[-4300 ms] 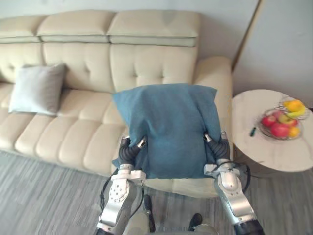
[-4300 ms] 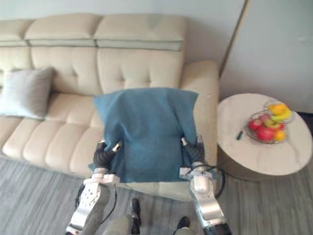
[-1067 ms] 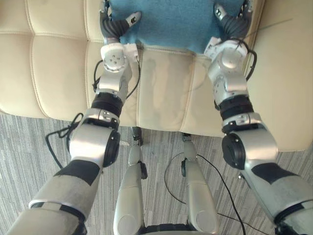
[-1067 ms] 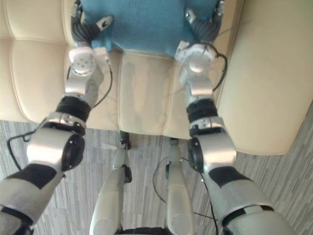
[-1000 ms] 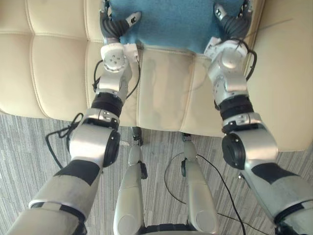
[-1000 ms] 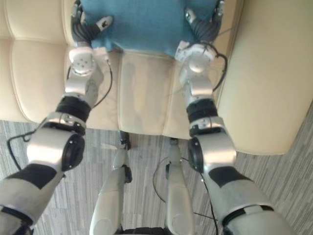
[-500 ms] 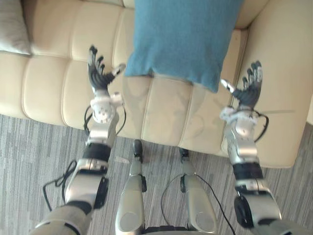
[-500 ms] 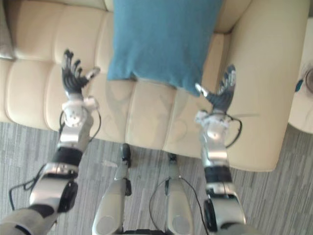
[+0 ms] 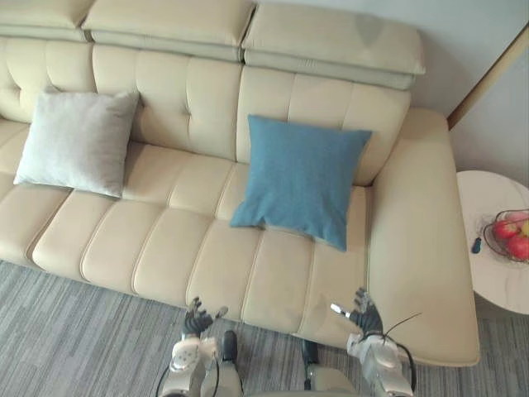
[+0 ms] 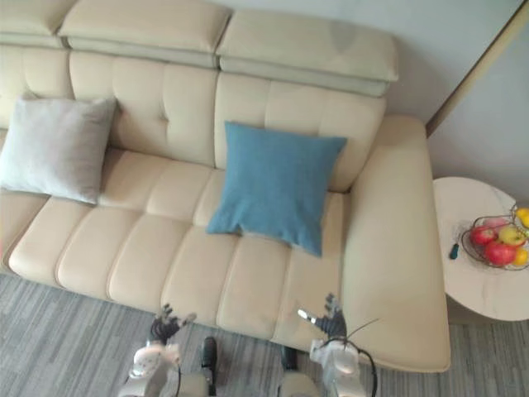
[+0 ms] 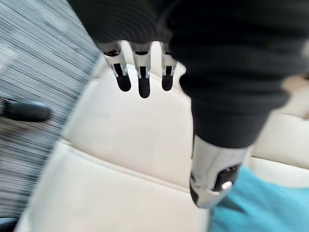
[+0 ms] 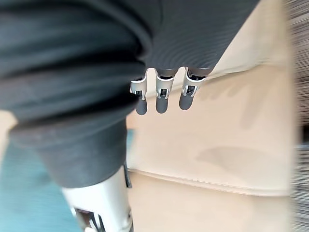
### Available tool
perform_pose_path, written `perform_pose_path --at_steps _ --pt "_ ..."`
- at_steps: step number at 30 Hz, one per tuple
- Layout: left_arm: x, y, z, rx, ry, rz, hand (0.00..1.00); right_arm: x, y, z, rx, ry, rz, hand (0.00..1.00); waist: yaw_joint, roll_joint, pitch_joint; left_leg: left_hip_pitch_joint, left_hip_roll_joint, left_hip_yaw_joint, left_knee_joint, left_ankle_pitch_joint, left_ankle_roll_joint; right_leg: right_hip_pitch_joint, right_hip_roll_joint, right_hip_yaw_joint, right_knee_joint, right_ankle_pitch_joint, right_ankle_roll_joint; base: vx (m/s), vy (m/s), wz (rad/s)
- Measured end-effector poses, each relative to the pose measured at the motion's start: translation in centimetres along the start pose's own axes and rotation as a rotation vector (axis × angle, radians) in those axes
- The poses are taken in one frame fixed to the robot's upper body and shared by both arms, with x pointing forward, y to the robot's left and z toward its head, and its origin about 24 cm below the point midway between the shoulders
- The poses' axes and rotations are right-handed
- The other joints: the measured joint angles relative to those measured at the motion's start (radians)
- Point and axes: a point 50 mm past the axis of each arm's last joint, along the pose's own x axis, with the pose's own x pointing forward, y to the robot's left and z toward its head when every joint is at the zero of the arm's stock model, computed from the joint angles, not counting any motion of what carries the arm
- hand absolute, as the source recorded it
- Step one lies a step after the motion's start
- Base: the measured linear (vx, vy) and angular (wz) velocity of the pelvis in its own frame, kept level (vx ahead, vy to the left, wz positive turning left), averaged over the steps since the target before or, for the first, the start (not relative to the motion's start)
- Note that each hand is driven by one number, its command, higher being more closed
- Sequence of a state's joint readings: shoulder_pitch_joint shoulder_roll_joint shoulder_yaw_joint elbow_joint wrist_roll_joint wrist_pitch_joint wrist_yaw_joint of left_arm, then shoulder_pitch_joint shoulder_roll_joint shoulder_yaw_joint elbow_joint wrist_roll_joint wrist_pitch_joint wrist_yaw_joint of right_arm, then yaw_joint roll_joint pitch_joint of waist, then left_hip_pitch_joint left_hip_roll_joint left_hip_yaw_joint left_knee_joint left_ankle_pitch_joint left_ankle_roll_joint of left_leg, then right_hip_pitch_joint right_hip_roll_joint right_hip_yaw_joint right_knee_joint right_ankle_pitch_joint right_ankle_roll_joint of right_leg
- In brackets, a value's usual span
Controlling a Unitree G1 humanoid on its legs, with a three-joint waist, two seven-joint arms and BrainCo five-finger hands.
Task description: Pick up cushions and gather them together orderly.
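Observation:
A blue cushion (image 9: pixel 301 179) leans upright against the backrest on the right seat of the cream sofa (image 9: pixel 165 248). A grey cushion (image 9: pixel 76 142) leans on the backrest at the sofa's left, well apart from the blue one. My left hand (image 9: pixel 197 318) and right hand (image 9: pixel 362 313) hover low at the sofa's front edge, fingers straight, both open and empty. In the left wrist view my left hand's fingers (image 11: pixel 139 77) stretch over the seat, with a strip of the blue cushion (image 11: pixel 251 208) beyond. The right wrist view has my right hand's fingers (image 12: pixel 161 94) straight over the cream seat.
A round pale side table (image 9: pixel 496 273) stands right of the sofa's armrest (image 9: pixel 421 240), carrying a wire bowl of fruit (image 9: pixel 511 235) and a small dark object (image 9: pixel 477 245). Grey striped carpet (image 9: pixel 74 331) runs along the sofa's front.
Both hands have let go of the blue cushion, which now rests on the sofa. The hands have drawn back to the sofa's front edge, and the camera has lifted to take in more of the sofa.

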State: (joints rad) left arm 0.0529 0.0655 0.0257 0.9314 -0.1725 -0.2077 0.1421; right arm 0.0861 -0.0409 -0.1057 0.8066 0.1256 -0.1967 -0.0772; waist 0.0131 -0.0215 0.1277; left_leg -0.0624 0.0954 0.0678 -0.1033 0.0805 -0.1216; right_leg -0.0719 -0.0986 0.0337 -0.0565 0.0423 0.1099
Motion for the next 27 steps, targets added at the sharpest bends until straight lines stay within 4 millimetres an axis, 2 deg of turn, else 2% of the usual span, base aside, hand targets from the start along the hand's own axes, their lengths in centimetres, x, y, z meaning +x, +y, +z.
perform_pose_path --at_steps 2,8,12,16,18,19,20,21,22,23,24,25,26,27 --pt "-0.5 0.6 -1.6 0.004 0.062 0.008 0.00 -0.3 -0.3 -1.5 -0.004 0.070 -0.012 0.00 0.000 -0.004 -0.009 0.028 -0.002 0.004 0.000 -0.009 0.000 0.020 -0.002 0.003 0.002 -0.012 -0.006 0.00 0.013 -0.04" --pt "-1.2 2.1 -3.6 0.054 0.144 0.024 0.00 -1.3 -1.0 -4.4 -0.006 0.202 -0.020 0.00 0.000 -0.014 -0.046 0.068 -0.006 0.021 0.000 -0.025 0.002 0.036 -0.003 0.030 0.020 -0.028 0.002 0.02 0.007 -0.11" --pt "-1.1 2.1 -3.6 0.066 0.145 0.018 0.00 -1.2 -1.2 -4.5 0.009 0.213 -0.034 0.00 0.000 -0.019 -0.046 0.068 -0.014 0.045 0.000 -0.029 0.006 0.011 -0.009 0.062 0.037 -0.019 0.002 0.01 0.016 -0.24" --pt "-0.8 1.7 -3.0 0.082 0.128 0.006 0.00 -0.8 -0.7 -3.9 0.015 0.201 -0.026 0.00 0.018 -0.032 -0.040 0.069 -0.014 0.112 0.018 -0.039 0.017 -0.034 -0.003 0.091 0.083 0.006 0.015 0.01 0.015 -0.46" --pt "-0.6 1.4 -2.7 0.087 0.119 -0.001 0.00 -0.5 -0.2 -3.3 0.011 0.184 -0.010 0.00 0.030 -0.028 -0.034 0.064 0.003 0.145 0.078 -0.071 0.024 -0.049 0.007 0.014 0.104 0.048 0.013 -0.04 0.014 -0.69" --pt "-0.4 0.7 -2.3 0.082 0.103 -0.017 0.00 -0.3 0.2 -2.8 -0.009 0.168 0.011 0.00 0.039 -0.019 -0.029 0.054 0.032 0.176 0.140 -0.106 0.049 -0.047 0.012 -0.062 0.103 0.089 0.004 -0.11 -0.001 -0.52" --pt "-0.3 0.2 -1.8 0.067 0.087 -0.025 0.00 0.0 0.6 -2.2 -0.012 0.147 0.023 0.00 0.042 -0.002 -0.022 0.038 0.047 0.195 0.169 -0.119 0.059 -0.074 0.001 -0.140 0.213 0.020 -0.035 -0.14 -0.013 -0.38" --pt "-0.2 -0.1 -1.5 0.063 0.076 -0.031 0.00 0.0 0.7 -2.2 -0.012 0.143 0.025 0.00 0.039 -0.003 -0.022 0.034 0.047 0.193 0.178 -0.116 0.055 -0.101 -0.012 -0.178 0.336 -0.045 -0.061 -0.15 -0.038 0.16" --pt "0.0 -0.8 -0.8 0.063 0.048 -0.052 0.00 -0.2 0.6 -2.4 -0.013 0.146 0.024 0.00 0.037 -0.003 -0.022 0.032 0.047 0.176 0.186 -0.113 0.053 -0.128 -0.043 -0.226 0.581 -0.159 -0.064 -0.11 -0.094 0.46" --pt "0.0 -1.2 -0.5 0.077 0.037 -0.068 0.00 -0.3 0.6 -2.7 -0.018 0.156 0.024 0.00 0.038 -0.010 -0.027 0.031 0.043 0.159 0.193 -0.106 0.047 -0.109 -0.067 -0.232 0.737 -0.213 -0.041 -0.09 -0.115 0.46" --pt "0.0 -1.2 -0.6 0.081 0.038 -0.070 0.00 -0.4 0.6 -2.7 -0.018 0.157 0.026 0.00 0.041 -0.016 -0.031 0.028 0.039 0.156 0.197 -0.102 0.046 -0.095 -0.078 -0.229 0.767 -0.220 -0.034 -0.05 -0.167 0.27" --pt "0.0 -0.8 -0.7 0.086 0.043 -0.062 0.00 -0.3 1.1 -2.7 -0.012 0.156 0.036 0.00 0.045 -0.053 -0.045 0.015 0.020 0.152 0.225 -0.096 0.041 -0.065 -0.102 -0.207 0.748 -0.235 0.001 -0.03 -0.138 0.02" --pt "0.1 -0.6 -0.7 0.089 0.047 -0.057 0.00 -0.2 1.2 -2.6 -0.012 0.157 0.038 0.00 0.046 -0.057 -0.042 0.001 0.019 0.153 0.245 -0.094 0.042 -0.065 -0.094 -0.206 0.735 -0.245 0.011 -0.09 -0.132 -0.05" --pt "0.0 -1.3 -0.8 0.083 0.065 -0.075 0.00 0.3 1.3 -1.6 -0.017 0.127 0.041 0.00 0.056 -0.028 -0.035 -0.062 0.018 0.127 0.282 -0.096 0.042 -0.035 -0.049 -0.199 0.627 -0.244 0.010 -0.15 -0.048 -0.09"
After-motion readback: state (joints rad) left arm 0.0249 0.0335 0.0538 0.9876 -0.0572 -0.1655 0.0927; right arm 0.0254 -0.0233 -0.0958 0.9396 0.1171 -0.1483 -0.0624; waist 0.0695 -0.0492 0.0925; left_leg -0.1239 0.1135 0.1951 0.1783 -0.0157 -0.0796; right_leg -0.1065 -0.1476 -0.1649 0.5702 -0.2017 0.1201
